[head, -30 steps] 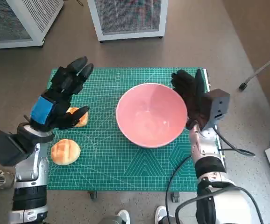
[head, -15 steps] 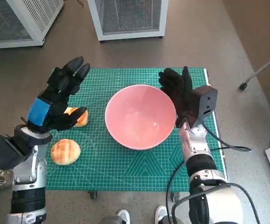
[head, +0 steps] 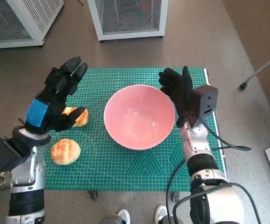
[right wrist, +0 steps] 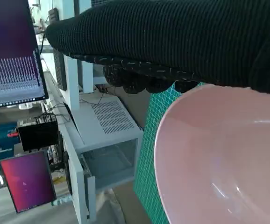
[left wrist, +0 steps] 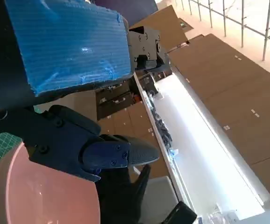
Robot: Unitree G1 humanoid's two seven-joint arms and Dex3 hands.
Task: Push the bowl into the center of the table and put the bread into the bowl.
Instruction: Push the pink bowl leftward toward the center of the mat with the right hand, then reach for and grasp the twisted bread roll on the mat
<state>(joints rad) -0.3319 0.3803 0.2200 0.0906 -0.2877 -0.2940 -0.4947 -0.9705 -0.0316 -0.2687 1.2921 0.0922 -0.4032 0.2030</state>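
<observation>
Right hand [head: 179, 95], black knit glove, fingers flat and spread, holding nothing, pressed against the rim of the large pink round bowl [head: 138, 116]. The bowl lies just inboard of that palm, toward the left hand, and sits about mid-mat on the green gridded cutting mat [head: 125, 168]; I judge the push is nearly done.

Left hand [head: 55, 100], blue tape on its back, hovers with fingers apart and nothing in them. Two golden bread rolls: one [head: 80, 116] right beside the left fingertips, partly hidden by them; the other [head: 65, 151] nearer the robot, by the left forearm. Both are well apart from the right hand, so the left arm is the nearer one for the pick, and the bowl lies straight across from the rolls.

The roll by the forearm is round, no clear long axis.

No readable brands or labels; mat print and monitor text are too small.
</observation>
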